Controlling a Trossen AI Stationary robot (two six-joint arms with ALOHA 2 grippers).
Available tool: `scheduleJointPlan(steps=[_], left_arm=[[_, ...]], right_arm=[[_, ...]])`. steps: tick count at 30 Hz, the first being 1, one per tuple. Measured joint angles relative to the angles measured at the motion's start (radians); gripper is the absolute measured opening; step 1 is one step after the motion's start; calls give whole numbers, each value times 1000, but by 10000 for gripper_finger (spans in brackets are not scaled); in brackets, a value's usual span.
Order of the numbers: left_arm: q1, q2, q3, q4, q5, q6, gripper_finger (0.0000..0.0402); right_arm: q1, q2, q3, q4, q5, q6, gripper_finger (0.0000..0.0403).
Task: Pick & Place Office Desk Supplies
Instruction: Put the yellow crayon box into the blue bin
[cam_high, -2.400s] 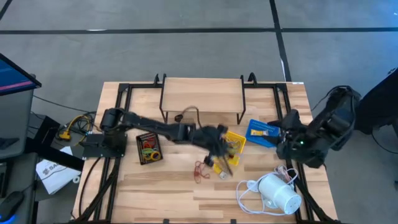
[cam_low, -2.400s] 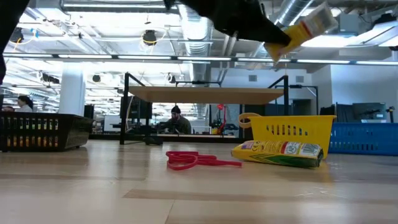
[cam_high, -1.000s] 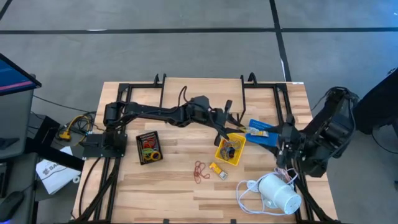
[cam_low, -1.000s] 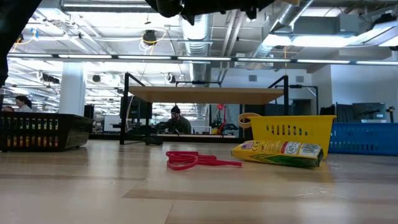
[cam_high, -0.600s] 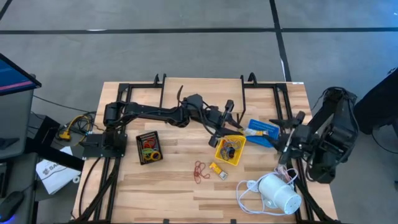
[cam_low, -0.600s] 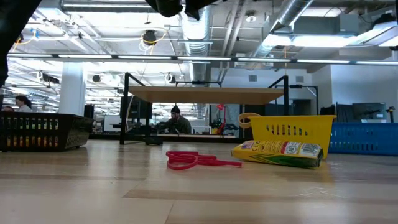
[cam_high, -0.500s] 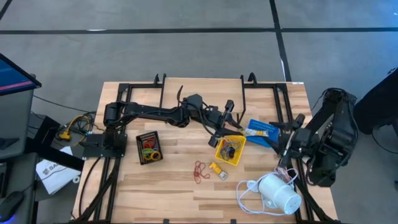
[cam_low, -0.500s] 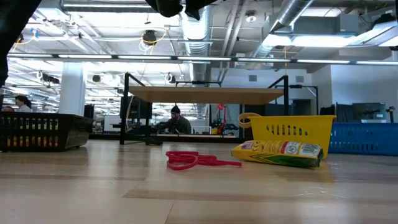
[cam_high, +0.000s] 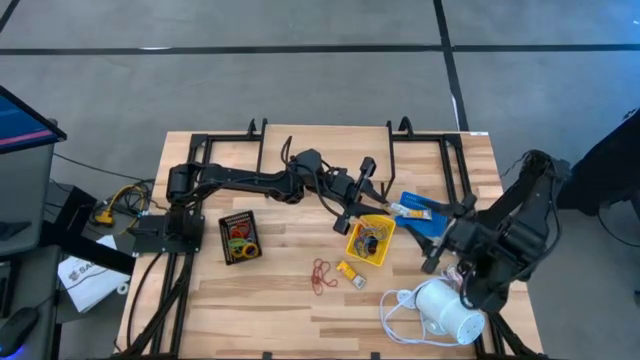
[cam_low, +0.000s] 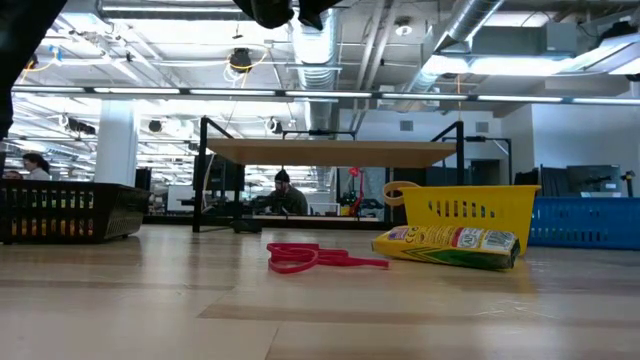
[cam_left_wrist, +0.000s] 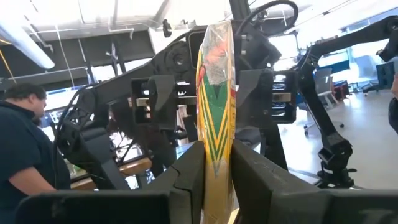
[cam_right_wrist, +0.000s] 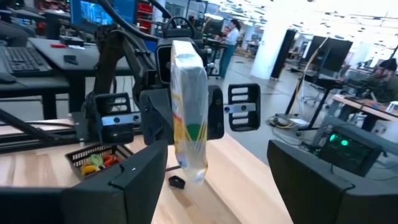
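1. High view: left gripper (cam_high: 358, 183) is raised over the table's far middle; the right gripper (cam_high: 447, 238) faces it from beside the blue tray (cam_high: 420, 210).
2. Low view: red rubber bands (cam_low: 310, 258) and a second crayon packet (cam_low: 450, 244) lie beside the yellow tray (cam_low: 470, 214).
3. Left wrist view: its fingers (cam_left_wrist: 186, 180) pinch a crayon packet (cam_left_wrist: 216, 106); I judge the thin hold could slip during a handover.
4. Right wrist view: its wide-apart fingers (cam_right_wrist: 134, 177) hold nothing.

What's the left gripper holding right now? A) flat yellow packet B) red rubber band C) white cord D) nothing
A: in the left wrist view the flat yellow packet stands edge-on, pinched between the left gripper fingers; the right wrist view shows it facing the open right gripper.
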Motion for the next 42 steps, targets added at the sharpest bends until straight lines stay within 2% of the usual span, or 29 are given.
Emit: scheduleJointPlan(steps=[10, 25, 32, 42], left_arm=[[0, 0, 0, 0, 3, 0, 66], [-3, 0, 0, 4, 22, 1, 66], [-9, 0, 0, 18, 31, 1, 66], [-11, 0, 0, 18, 32, 1, 66]], right_arm=[[-34, 2, 0, 281, -39, -320, 274], [-133, 2, 0, 530, -167, -605, 274], [-195, 2, 0, 601, -267, -676, 274], [-196, 2, 0, 609, -267, -690, 274]])
